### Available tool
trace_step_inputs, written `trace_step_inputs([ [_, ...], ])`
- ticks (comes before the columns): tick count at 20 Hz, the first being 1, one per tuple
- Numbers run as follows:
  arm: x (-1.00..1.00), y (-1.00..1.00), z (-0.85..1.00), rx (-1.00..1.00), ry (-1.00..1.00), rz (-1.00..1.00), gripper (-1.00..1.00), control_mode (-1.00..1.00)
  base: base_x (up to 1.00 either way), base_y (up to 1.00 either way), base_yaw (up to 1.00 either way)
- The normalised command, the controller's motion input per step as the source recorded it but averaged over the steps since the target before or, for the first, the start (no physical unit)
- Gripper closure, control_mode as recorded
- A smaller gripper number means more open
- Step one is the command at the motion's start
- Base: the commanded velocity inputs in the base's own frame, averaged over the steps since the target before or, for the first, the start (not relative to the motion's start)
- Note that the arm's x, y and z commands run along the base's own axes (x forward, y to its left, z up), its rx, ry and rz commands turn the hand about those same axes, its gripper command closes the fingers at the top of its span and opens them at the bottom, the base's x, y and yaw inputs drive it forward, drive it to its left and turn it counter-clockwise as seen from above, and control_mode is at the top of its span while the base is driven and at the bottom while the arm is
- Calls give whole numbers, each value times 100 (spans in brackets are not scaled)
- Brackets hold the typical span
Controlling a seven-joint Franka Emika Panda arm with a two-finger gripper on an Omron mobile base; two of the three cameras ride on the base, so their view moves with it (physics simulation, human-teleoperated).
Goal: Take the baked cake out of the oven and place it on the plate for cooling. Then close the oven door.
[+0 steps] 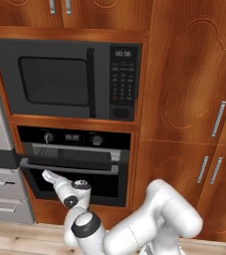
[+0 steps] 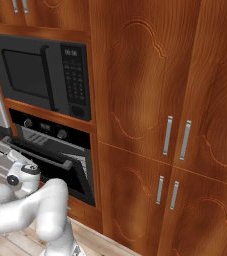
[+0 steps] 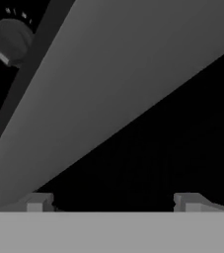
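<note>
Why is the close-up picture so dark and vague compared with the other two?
Hand view: the camera sits right against the oven door's handle, a flat grey band, black glass behind. Left and right base views: evenly lit; woodgrain and microwave clear.

Arm (image 1: 134,224) folded low (elbow raised), jaws apart

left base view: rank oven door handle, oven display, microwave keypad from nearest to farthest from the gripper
1. oven door handle: the silver bar right by the open gripper, at its left end.
2. oven display: above the handle, between the knobs.
3. microwave keypad: highest, up to the right.
</note>
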Motion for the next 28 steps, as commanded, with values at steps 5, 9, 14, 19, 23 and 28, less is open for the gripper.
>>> trace_step_inputs([
  [5, 71, -24, 0, 7, 0, -9, -100, -100, 0, 0, 0],
  [9, 71, -25, -4, 1, 0, -10, -100, -100, 0, 0, 0],
  [14, 66, -26, -16, 0, -1, -10, -100, -100, 0, 0, 0],
  [19, 12, -10, -45, -1, -8, -19, -100, -100, 0, 0, 0],
  [23, 8, 0, -37, 0, -3, -25, -100, -100, 0, 0, 0],
  [28, 11, 4, -29, 0, 0, -27, -100, -100, 0, 0, 0],
])
